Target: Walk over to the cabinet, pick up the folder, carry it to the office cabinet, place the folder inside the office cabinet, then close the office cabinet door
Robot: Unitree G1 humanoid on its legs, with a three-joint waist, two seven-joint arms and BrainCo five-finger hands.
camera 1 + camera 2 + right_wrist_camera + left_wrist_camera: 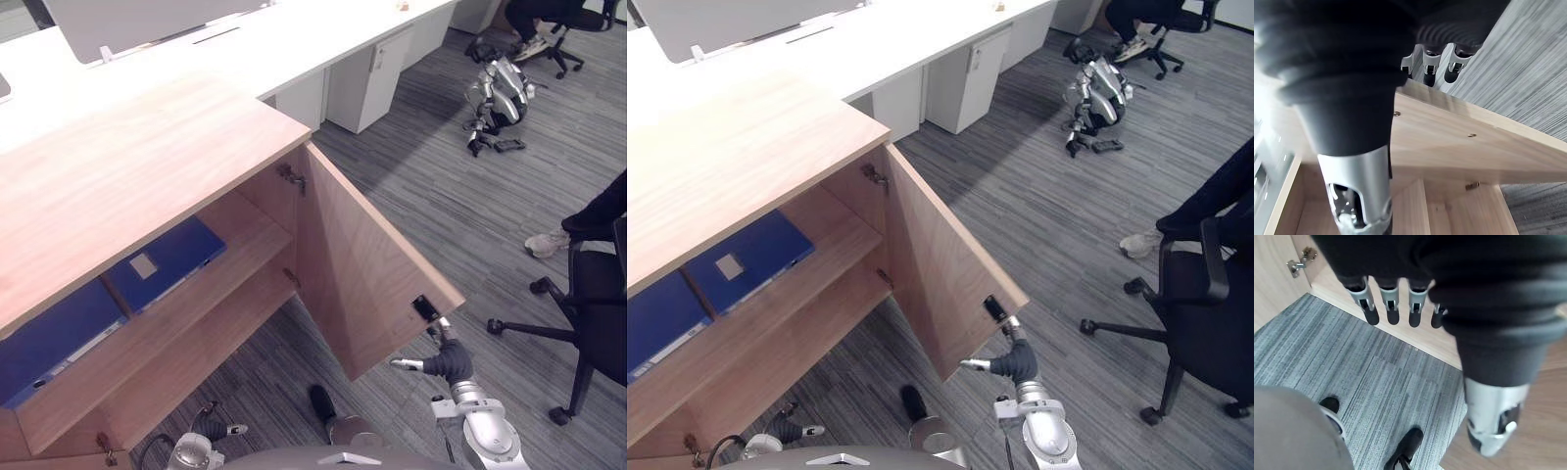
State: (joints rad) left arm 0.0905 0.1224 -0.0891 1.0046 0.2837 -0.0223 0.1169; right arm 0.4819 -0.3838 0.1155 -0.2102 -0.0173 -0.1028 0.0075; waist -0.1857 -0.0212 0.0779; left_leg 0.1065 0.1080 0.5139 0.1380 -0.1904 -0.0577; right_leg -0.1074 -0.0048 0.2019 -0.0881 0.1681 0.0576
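Left eye view: pale wood-grain cabinet (127,166) with a flat slab top, its door (362,284) standing wide open at centre frame.
Folders: two, blue, flat and rectangular, side by side on the shelf (225,284) inside the cabinet. The first folder (167,259) carries a pale label. The second folder (49,338) lies at lower left.
Right hand (449,360): lower right, fingers straight and spread against the door's outer edge beside one black latch (425,307), clamped on nothing.
Left hand (1389,298): fingers hanging straight, empty, over striped grey carpet (441,196).
Right wrist view: door's smooth edge with two small screws (1471,135).
Left wrist view: one metal hinge (1300,262).
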